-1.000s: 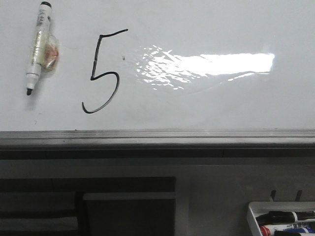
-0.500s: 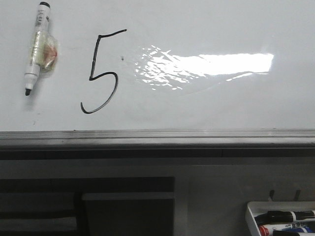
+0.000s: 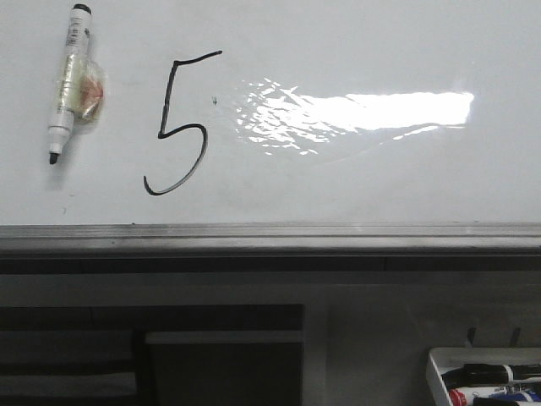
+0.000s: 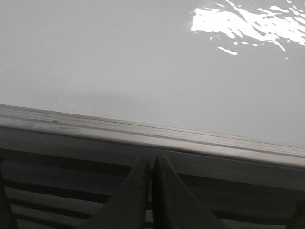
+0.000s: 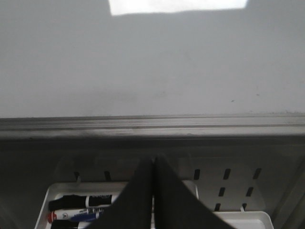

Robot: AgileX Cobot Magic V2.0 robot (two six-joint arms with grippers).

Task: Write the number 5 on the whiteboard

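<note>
A thin black number 5 (image 3: 177, 125) is drawn on the whiteboard (image 3: 355, 178), left of the bright glare. A white marker with black ends (image 3: 66, 83) lies on the board to the left of the digit, tip toward the grey strip edge (image 3: 270, 237). Neither gripper shows in the front view. My left gripper (image 4: 151, 160) is shut and empty, below the board's edge strip (image 4: 152, 136). My right gripper (image 5: 153, 160) is shut and empty, over the marker tray (image 5: 57, 195). The digit is out of both wrist views.
A small white tray (image 3: 439, 372) holding several markers (image 3: 490, 385) sits at the front right, below the board's edge. A dark slatted panel (image 3: 84, 355) lies at the front left. A tiny dark speck (image 3: 214, 100) sits right of the digit.
The front view shifts by a few pixels between frames; the digit, marker and tray keep their places on the board. No gripper enters the view.
</note>
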